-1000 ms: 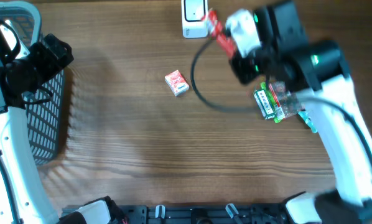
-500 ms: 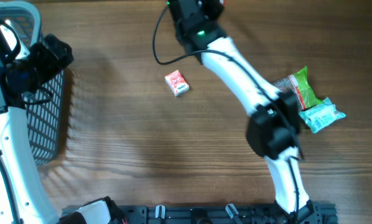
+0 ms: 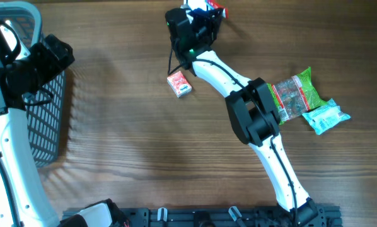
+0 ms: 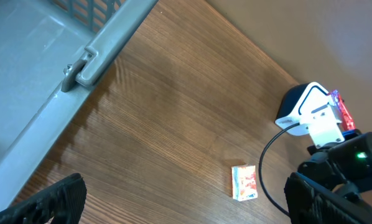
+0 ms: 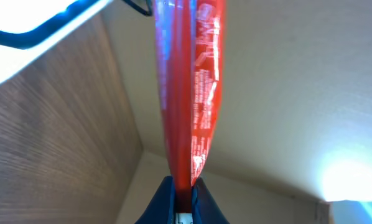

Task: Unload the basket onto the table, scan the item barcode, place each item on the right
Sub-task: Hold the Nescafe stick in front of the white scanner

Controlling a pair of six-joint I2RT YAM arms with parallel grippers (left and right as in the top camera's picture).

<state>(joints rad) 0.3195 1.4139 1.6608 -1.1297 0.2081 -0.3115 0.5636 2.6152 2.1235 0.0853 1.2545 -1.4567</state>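
The right pincer is clamped on the red packet. In the right wrist view the two fingertips meet on the packet's lowest edge only. The left pincer hangs jaws apart near the basket and holds nothing.

**Fault conditions from this state**

- Slip or pivot. The grip takes a narrow strip at one end of the packet, and the rest of its length is unsupported. Any quick wrist rotation could swing the film in the jaws or pull it free.
- No read. The wrist view shows the packet edge-on, so it cannot be confirmed which face carries the barcode, or whether that face is towards the scanner. A wrong face, or a steep angle, would likely give no scan.
- Glare. The film is glossy and shows bright streaks, and a reflection across the code could block the read.
- Cable snag. The right arm's own black cable loops in the air close beside it — a low sweep could drag the scanner off its aim.

**Position of the item**

The packet extends straight out from between the fingertips, beyond the pincer. In the overhead view it sits at the far edge of the table, just beside the scanner. Whether the two touch cannot be told.
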